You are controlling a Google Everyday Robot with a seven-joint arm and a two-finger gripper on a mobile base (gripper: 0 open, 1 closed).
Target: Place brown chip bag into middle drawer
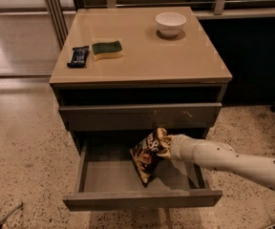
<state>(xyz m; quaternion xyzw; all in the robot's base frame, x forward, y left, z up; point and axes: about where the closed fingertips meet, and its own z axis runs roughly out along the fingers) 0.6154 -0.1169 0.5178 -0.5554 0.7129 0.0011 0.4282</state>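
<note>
The brown chip bag (147,157) hangs tilted inside the open middle drawer (142,200), its lower end close to or touching the grey drawer floor. My gripper (167,147) reaches in from the right on the cream arm and is shut on the bag's upper right end. The bag sits at the middle-right of the drawer, under the closed drawer front above.
The cabinet top (142,66) holds a white bowl (171,22) at the back right, a green-yellow sponge (107,48) and a small dark snack bar (78,56) at the left. A scratched drawer front (140,116) is just above the bag. Speckled floor surrounds the cabinet.
</note>
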